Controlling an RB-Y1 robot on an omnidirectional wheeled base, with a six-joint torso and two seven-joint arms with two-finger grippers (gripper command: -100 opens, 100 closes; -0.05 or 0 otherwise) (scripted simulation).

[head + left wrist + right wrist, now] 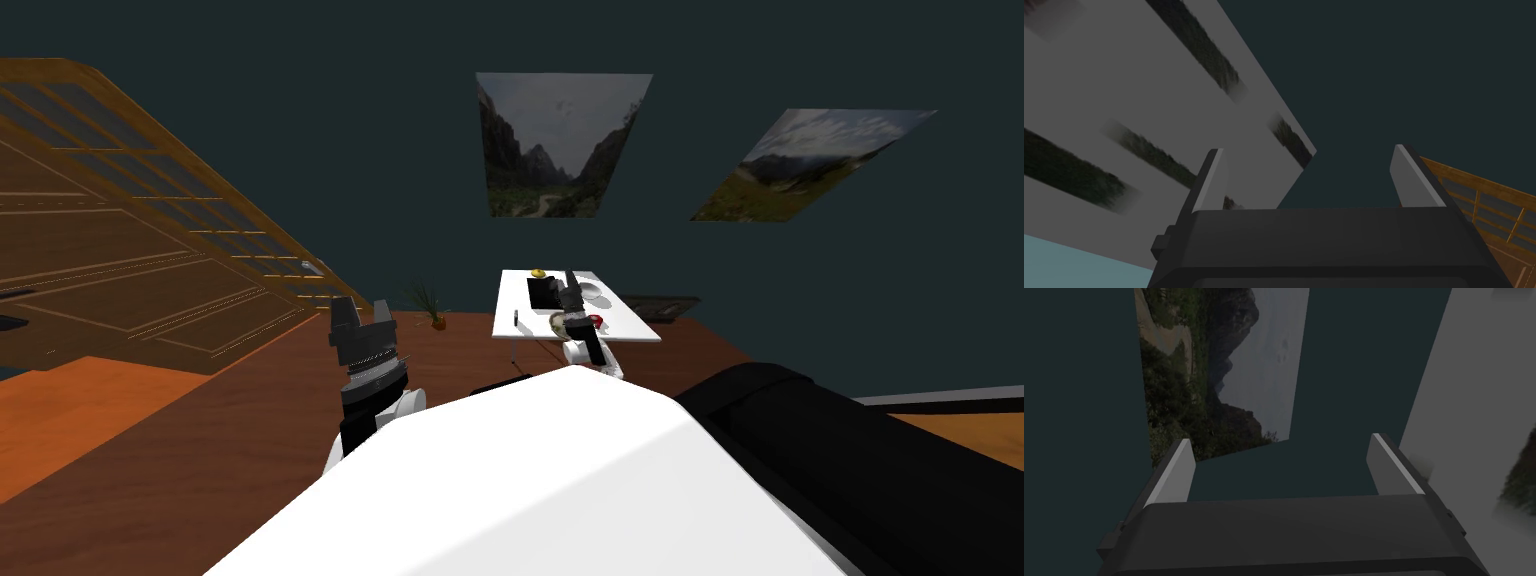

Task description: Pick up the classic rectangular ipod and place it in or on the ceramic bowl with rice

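ipod: can't pin it down. Two candidates on the white table (630,322): a thin dark sliver (516,318) at the near left edge, and a black block (543,292) further back, near the middle. Both are too small to read a shape.

The bowl is also unclear. A white bowl (590,291) sits just right of the black block. A tan rounded item (555,322) sits nearer and is partly covered by the right arm (588,340). Can't tell whether either holds rice.

A red item (597,321) lies just beside the arm and a yellow item (538,272) lies at the table's far edge. Both are too small to name.

In the head view the right arm rises in front of the table's near edge and hides part of its middle.

right gripper (1280,438): fingers spread wide, empty, touching nothing. It faces a wall, not the tabletop.

left gripper (362,312): raised left of the table and well apart from it, over the brown floor. Its fingers are also spread wide and empty.

A small potted plant (428,305) stands on the floor between the left gripper and the table.
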